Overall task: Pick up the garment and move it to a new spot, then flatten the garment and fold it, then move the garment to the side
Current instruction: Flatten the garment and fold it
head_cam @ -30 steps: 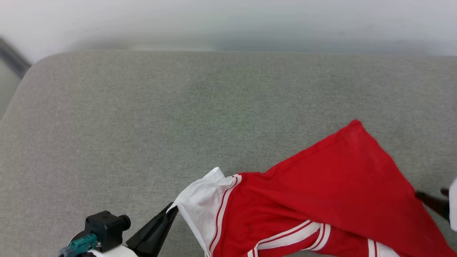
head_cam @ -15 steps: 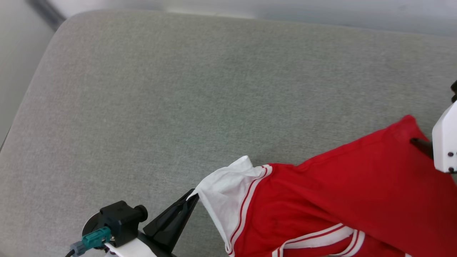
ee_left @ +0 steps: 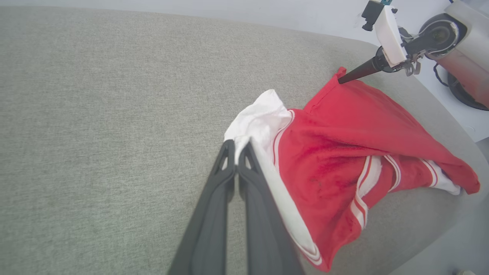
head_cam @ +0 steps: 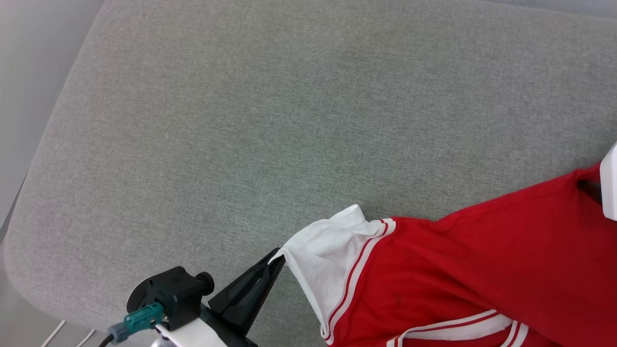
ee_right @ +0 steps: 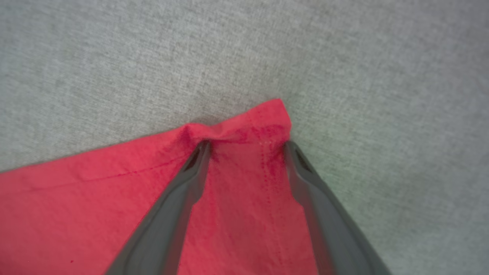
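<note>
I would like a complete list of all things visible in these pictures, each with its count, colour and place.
garment: one, red with white sleeves and striped trim, crumpled on the cushion, right side of the head view.
cushion: one, grey fabric, under the garment.
floor: pale, left of the cushion.
left gripper: one, dark, jaws shut on the white sleeve's edge.
right gripper: one, dark, jaws open at the garment's red corner.

Grey woven upholstered cushion [head_cam: 241, 120] with rounded corners, under soft, even light. A pale smooth surface [head_cam: 24, 96], possibly the floor, borders its left edge. Two thin white cords [head_cam: 54, 331] lie beside the lower-left corner.
</note>
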